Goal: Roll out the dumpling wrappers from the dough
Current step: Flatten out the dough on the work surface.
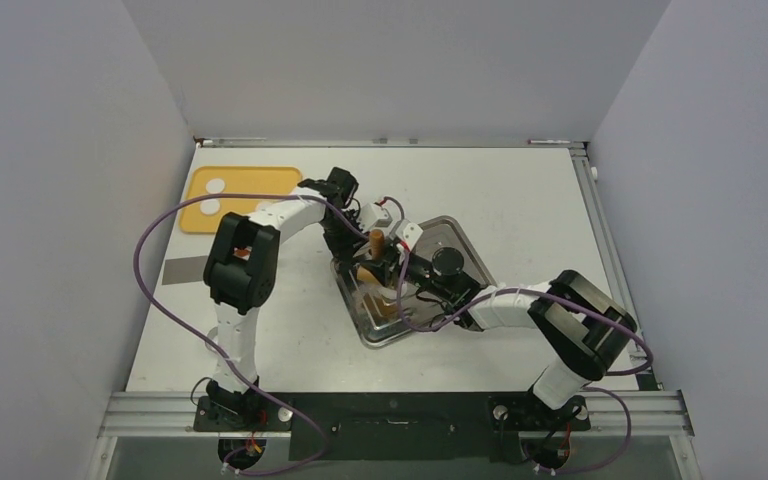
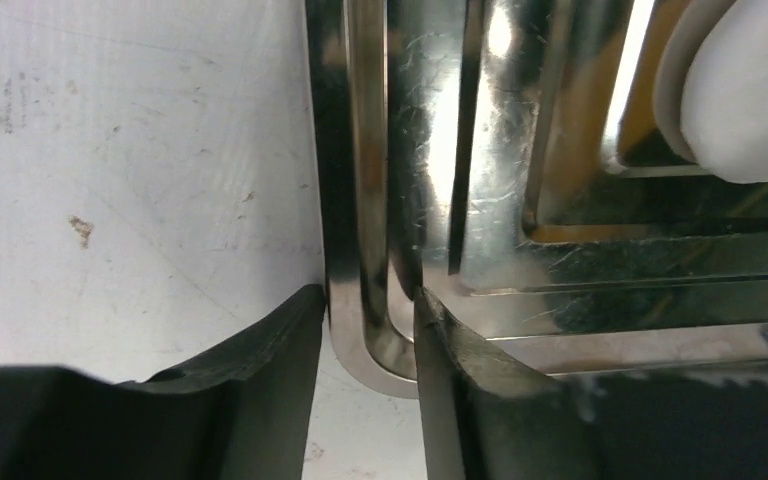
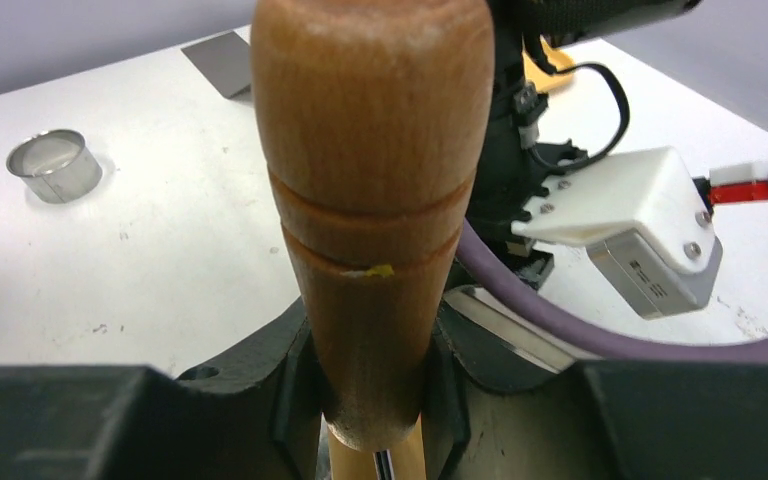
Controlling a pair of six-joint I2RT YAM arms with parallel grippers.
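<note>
The right fingers [image 3: 370, 395] are pinched on the lower end of one wooden handle of the rolling pin [image 3: 370, 150], which stands nearly upright in the right wrist view. In the top view this arm holds the rolling pin over the metal tray [image 1: 465, 250], which sits turned at an angle at the middle of the bench [image 1: 520, 200].

The left fingers [image 2: 368, 340] straddle the rim at a corner of the tray, one finger outside on the bench side and one inside. It cannot be determined whether they press on the rim or stand just off it. A dumpling wrapper [image 2: 750, 90], white and rounded, lies inside the tray beyond these fingers.

Toward the left edge of the bench stands a small metal ring [image 3: 55, 165], and a grey plate [image 1: 182, 270] lies flat farther back. In the far left corner lies a yellow board [image 1: 260, 185], which carries the dough [image 1: 215, 185] as two white rounds near its left end.
</note>
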